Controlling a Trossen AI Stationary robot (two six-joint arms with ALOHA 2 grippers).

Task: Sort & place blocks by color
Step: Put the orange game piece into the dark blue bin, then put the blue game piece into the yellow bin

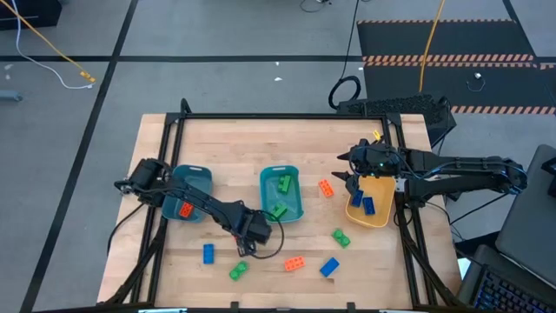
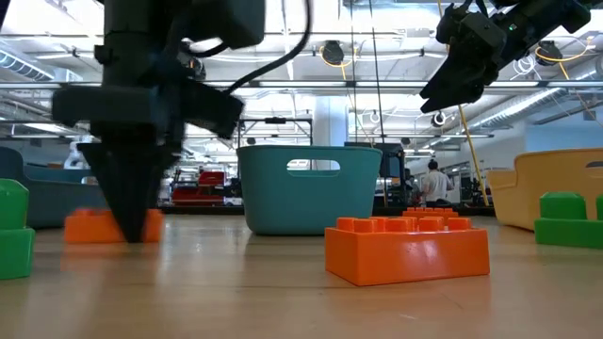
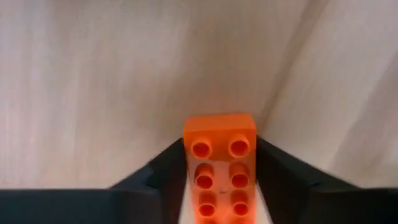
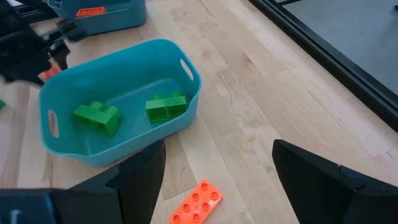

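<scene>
My left gripper [image 1: 250, 236] points down at the table in front of the middle teal bin [image 1: 281, 193], shut on an orange block [image 3: 219, 168]. My right gripper [image 1: 352, 167] hangs open above the far left rim of the yellow-tan bowl [image 1: 380, 217], which holds two blue blocks [image 1: 363, 203]. The middle bin holds two green blocks [image 4: 130, 112], and the left teal bin [image 1: 187, 193] holds an orange one [image 1: 184, 209]. Loose on the table are orange [image 1: 326, 188], orange [image 1: 294, 263], green [image 1: 340, 237], green [image 1: 238, 271], blue [image 1: 329, 267] and blue [image 1: 208, 253] blocks. My left gripper pinches the orange block between its two fingers [image 3: 155, 174], one on each long side [image 3: 186, 168]. The fingers come from above, pointing down. The block lies flat with its studs up, and its underside [image 2: 89, 235] rests on the table.
A wooden table [image 1: 217, 139] with a black frame along its edges. The two teal bins and the bowl stand in a row across its middle. Free wood lies along the far side. People and shelving show in the room beyond.
</scene>
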